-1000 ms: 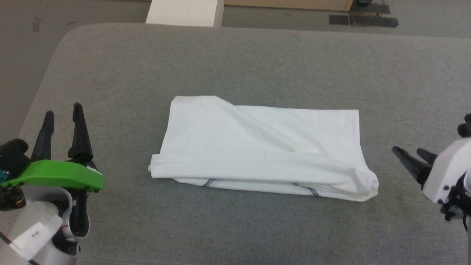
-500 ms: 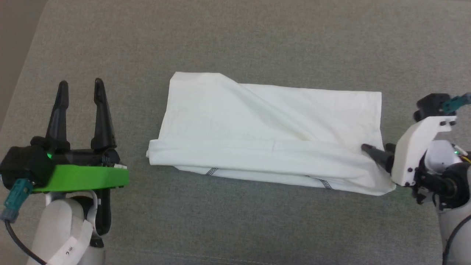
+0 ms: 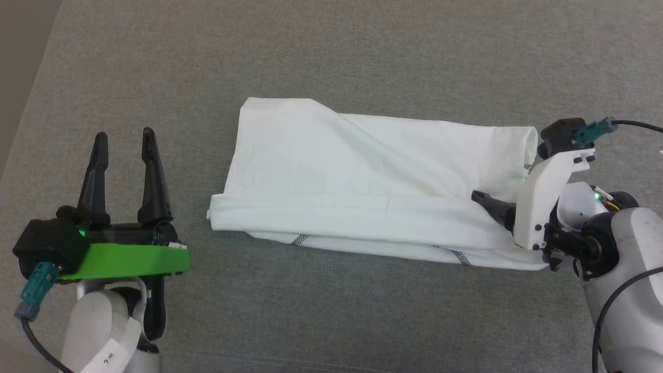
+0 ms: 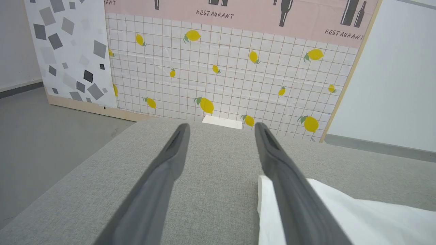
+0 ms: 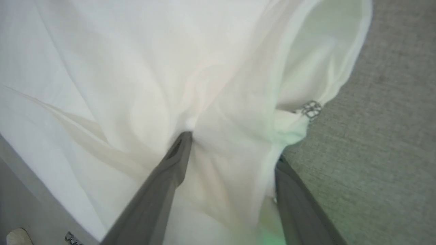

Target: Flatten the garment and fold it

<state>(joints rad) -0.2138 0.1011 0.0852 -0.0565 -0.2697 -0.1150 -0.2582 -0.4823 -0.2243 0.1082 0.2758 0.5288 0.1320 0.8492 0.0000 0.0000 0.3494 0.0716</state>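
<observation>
The garment (image 3: pixel 362 191) lies folded into a long white band on the grey tabletop, with dark zigzag stitching along its near edge. My right gripper (image 3: pixel 492 207) is open at the garment's right end. One dark finger (image 3: pixel 489 203) rests on top of the cloth and the other is hidden under it. In the right wrist view the garment (image 5: pixel 136 68) bunches between the spread fingers of the right gripper (image 5: pixel 231 146). My left gripper (image 3: pixel 124 135) stands open and empty to the left of the garment, clear of it. The left wrist view shows the left gripper (image 4: pixel 221 125) with the garment (image 4: pixel 340 211) at the lower right.
The grey padded table (image 3: pixel 362 62) has a rounded left edge, with floor (image 3: pixel 20 77) beyond it. Past the table's far edge stand a white box (image 4: pixel 218 120) and a wall panel with lemons (image 4: pixel 221 68).
The head camera has tipped down towards the table. My right gripper has moved left onto the garment's right end, pushing that edge up into a bunch. The left gripper stays open.
</observation>
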